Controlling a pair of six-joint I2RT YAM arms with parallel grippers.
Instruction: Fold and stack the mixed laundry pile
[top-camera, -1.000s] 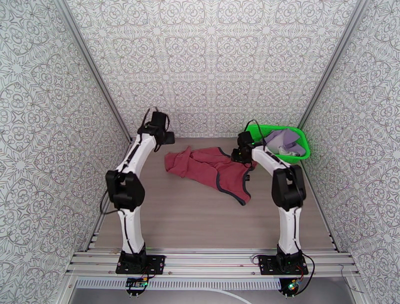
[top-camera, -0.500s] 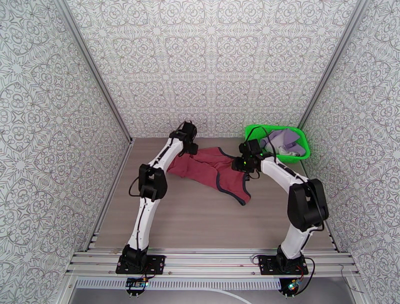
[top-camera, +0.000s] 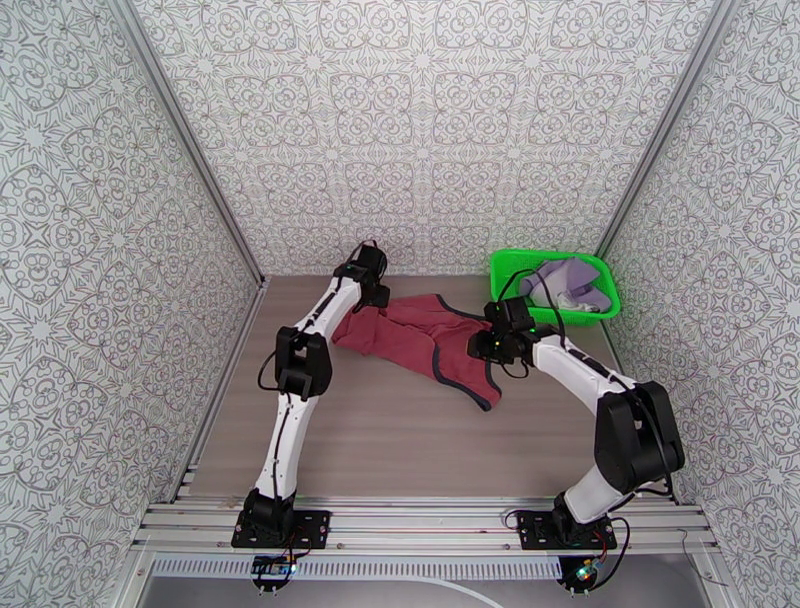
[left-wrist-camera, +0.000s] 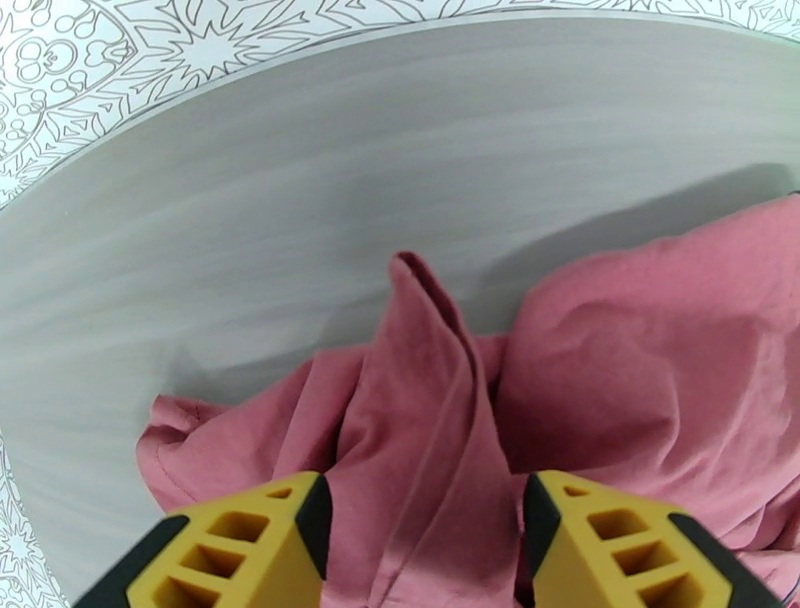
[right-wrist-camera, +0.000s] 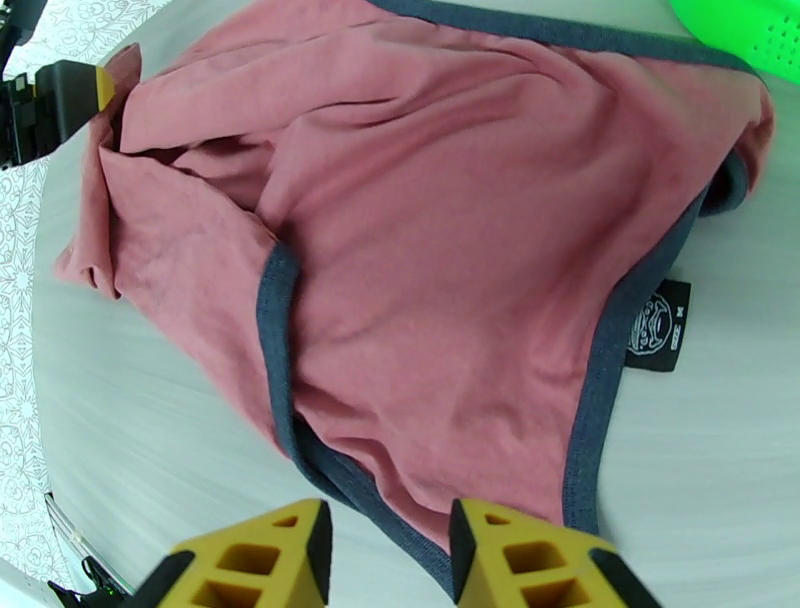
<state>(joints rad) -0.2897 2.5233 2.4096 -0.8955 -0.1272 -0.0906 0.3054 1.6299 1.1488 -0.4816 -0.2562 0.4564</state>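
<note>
Lying crumpled on the surface (top-camera: 400, 440), mid-frame from above, the dark red tank top (top-camera: 425, 340) is soft, light and limp. It will likely sag and bunch, so its dark trim and raised fold look the best holds. The left end effector (left-wrist-camera: 420, 512) stands open astride that fold; the right end effector (right-wrist-camera: 388, 535) gapes open just over the trimmed edge. A black label (right-wrist-camera: 658, 325) on the trim bears a logo, its writing too small to read. The lavender garment (top-camera: 575, 280) sits in the green basket (top-camera: 503, 268), upper right.
</note>
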